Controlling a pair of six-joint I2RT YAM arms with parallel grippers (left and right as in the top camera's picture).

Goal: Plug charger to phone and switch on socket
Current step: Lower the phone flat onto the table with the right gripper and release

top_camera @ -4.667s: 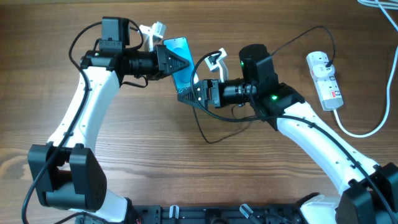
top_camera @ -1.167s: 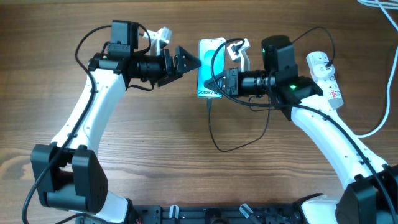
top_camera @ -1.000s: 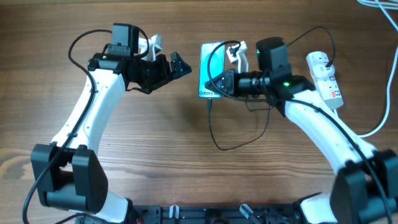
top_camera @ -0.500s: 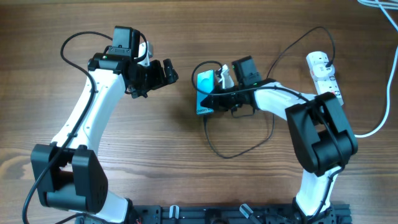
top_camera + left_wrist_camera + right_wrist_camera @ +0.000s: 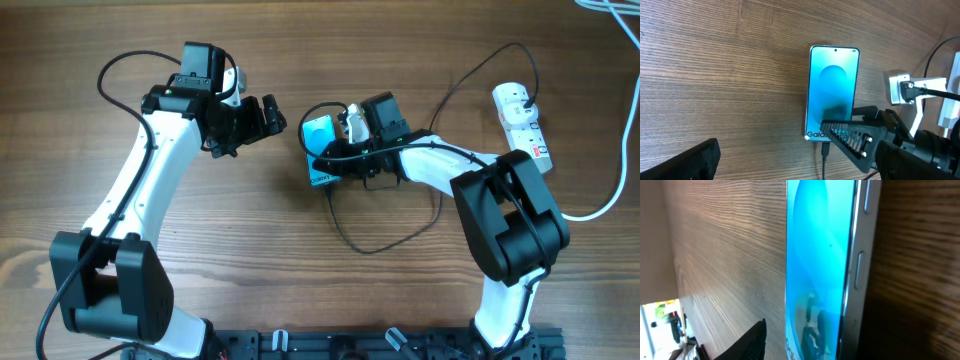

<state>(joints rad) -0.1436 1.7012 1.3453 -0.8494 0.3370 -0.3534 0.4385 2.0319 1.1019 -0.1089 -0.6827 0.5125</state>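
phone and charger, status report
Left gripper open, clear of phone. Right gripper over its lower end, jaws unclear. Charger looks plugged in. Socket path obstructed.

Right claw (image 5: 330, 160) over phone (image 5: 318, 131)

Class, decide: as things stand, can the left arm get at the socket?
Probably not. The socket lies far right, and the right arm and phone sit between it and the left gripper.

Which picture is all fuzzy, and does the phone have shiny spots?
Right wrist view: pressed close to the phone, table beside it dark and smeary, faint reflection low on the screen. Left wrist view: sharp, no glare. Overhead view: clear, even light, soft shadows.
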